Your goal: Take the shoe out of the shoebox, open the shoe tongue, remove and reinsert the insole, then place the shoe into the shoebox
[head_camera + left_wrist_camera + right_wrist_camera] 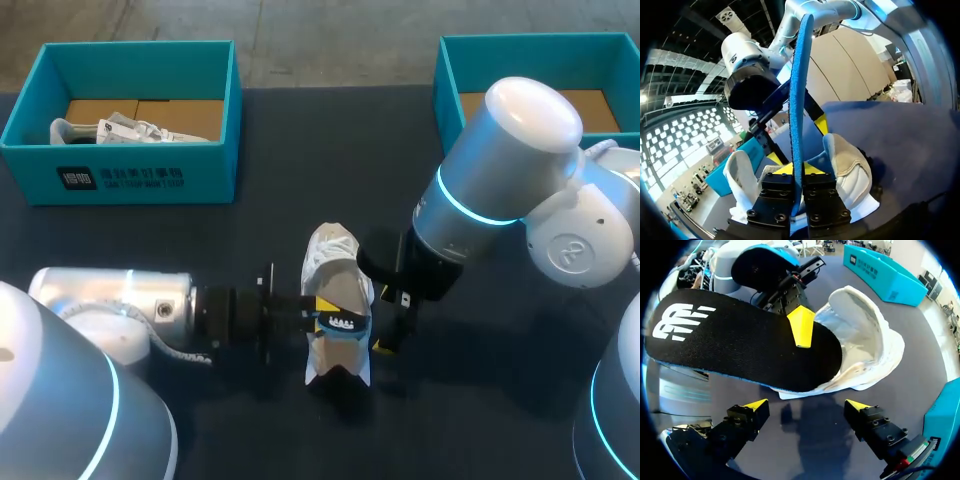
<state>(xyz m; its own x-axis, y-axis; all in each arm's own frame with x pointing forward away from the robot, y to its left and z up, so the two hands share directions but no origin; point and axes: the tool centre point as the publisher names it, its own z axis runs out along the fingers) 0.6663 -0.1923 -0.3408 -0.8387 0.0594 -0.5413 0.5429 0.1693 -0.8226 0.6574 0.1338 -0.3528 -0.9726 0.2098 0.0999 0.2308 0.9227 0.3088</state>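
The shoe (335, 300) lies on the dark tabletop (250, 230) in the lower middle of the head view, its long axis running roughly up and down the frame. The left hand (797, 171), entering from the left, is clamped on the insole (799, 90), which stands edge-on between its yellow tips. One end of the insole sits at the shoe's mouth, though I cannot tell if it is actually inside. The right hand (807, 405) hangs just beside the shoe, fingers apart and empty. The left hand is nearer. I judge that the insole's length must line up with the shoe's to slide in.
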